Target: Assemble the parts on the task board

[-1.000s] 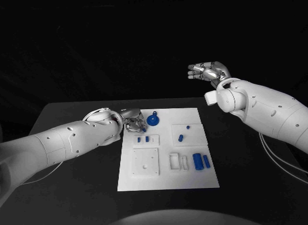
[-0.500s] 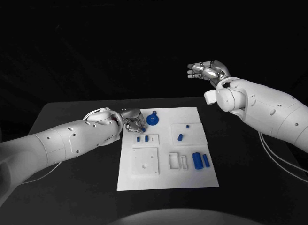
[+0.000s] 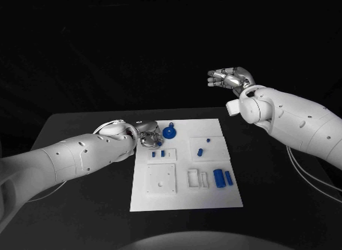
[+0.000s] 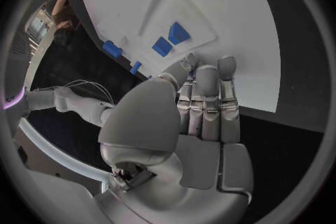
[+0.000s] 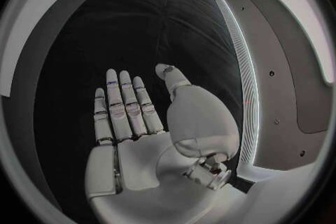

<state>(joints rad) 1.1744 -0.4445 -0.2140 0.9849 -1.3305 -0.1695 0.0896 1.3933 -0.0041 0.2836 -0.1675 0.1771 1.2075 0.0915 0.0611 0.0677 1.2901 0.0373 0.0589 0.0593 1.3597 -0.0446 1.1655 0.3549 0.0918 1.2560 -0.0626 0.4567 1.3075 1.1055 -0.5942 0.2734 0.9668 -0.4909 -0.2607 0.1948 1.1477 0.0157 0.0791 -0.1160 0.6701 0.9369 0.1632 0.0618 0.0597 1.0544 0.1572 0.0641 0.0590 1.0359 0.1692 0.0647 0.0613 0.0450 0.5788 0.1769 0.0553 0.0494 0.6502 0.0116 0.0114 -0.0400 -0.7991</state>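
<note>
Left hand (image 3: 146, 136): nearly closed, fingers curled, holding a small blue part, hovering at the near-left edge of the white rectangular task board (image 3: 184, 200); you will find it has barely shifted over the last second. Right hand (image 3: 230, 79): raised well above the table, released, empty, unchanged. Small blue plastic parts (image 3: 223, 178): one in the left hand's fingers, the others resting on the board. Assembly, as you should judge it, has made no progress.

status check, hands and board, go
Left hand holding a small blue part, low at the task board's far left corner. Right hand open, raised clear beyond the table. Other blue parts on board, nothing blocking.
</note>
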